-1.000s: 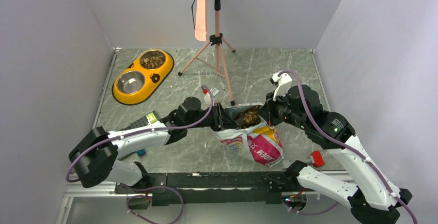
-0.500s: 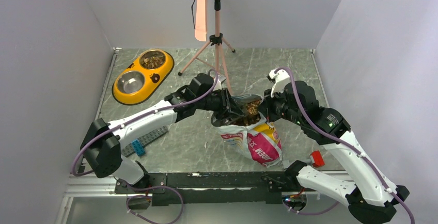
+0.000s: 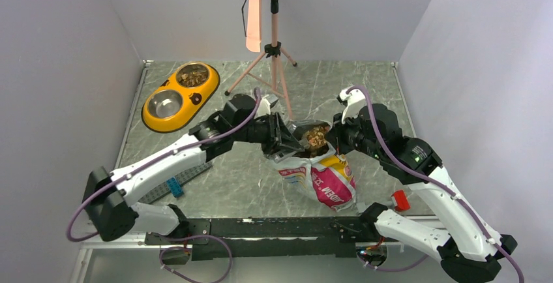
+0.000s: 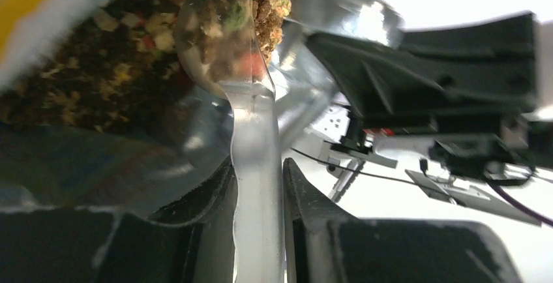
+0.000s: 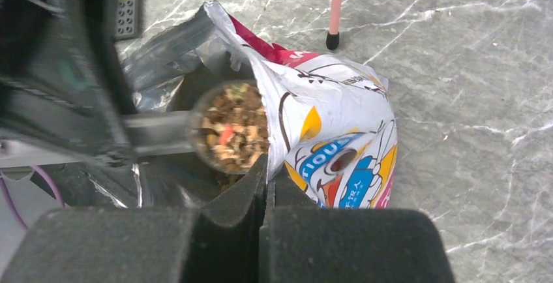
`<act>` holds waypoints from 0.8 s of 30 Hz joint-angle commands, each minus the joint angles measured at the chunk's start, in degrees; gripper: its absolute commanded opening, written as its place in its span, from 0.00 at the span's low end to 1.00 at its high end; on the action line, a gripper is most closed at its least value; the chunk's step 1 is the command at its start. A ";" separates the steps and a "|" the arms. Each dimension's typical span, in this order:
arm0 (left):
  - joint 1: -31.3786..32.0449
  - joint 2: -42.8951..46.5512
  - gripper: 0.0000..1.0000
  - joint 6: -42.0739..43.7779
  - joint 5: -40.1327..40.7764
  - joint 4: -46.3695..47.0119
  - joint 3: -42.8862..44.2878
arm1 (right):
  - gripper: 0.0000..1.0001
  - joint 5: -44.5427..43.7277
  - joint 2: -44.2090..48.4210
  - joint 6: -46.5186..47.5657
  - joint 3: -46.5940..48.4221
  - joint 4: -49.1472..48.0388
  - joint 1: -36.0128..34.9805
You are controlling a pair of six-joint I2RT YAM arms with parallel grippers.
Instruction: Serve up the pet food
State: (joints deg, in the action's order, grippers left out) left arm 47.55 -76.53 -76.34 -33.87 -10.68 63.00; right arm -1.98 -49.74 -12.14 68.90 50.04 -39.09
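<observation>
pet food (image 5: 235, 130) now heaps the clear scoop (image 5: 156, 133), which has risen to the mouth of the bag (image 5: 339, 120) at the centre of the top view over the last second, so a serving looks loaded. left gripper (image 4: 259, 185) is clamped on the scoop handle, and right gripper (image 5: 266, 169) pinches the bag rim. the way to the yellow dish (image 3: 199, 97), upper left, looks open, though the tripod (image 3: 277, 68) legs stand close by.

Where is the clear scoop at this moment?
In the top view the clear scoop, full of pet food, is at the open mouth of the bag at mid-table, held by the left gripper; the right gripper pinches the bag's rim.
</observation>
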 commanded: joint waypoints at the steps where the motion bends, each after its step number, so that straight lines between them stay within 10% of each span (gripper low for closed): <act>1: -0.07 5.90 0.00 -0.69 -0.85 4.28 0.98 | 0.00 -2.43 1.57 1.40 -0.19 -7.85 0.07; 16: -1.58 13.29 0.00 1.78 1.56 -6.01 -4.16 | 0.00 -5.86 1.74 1.20 1.90 -6.43 0.07; 24: 1.93 11.56 0.00 13.48 8.07 -27.34 6.49 | 0.00 -6.64 2.14 1.00 1.88 -5.89 0.06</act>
State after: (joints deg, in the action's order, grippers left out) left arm 47.97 -65.82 -68.62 -27.07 -33.15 67.81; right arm -4.84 -49.10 -11.99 68.36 49.43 -39.11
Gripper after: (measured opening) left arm 0.292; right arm 0.009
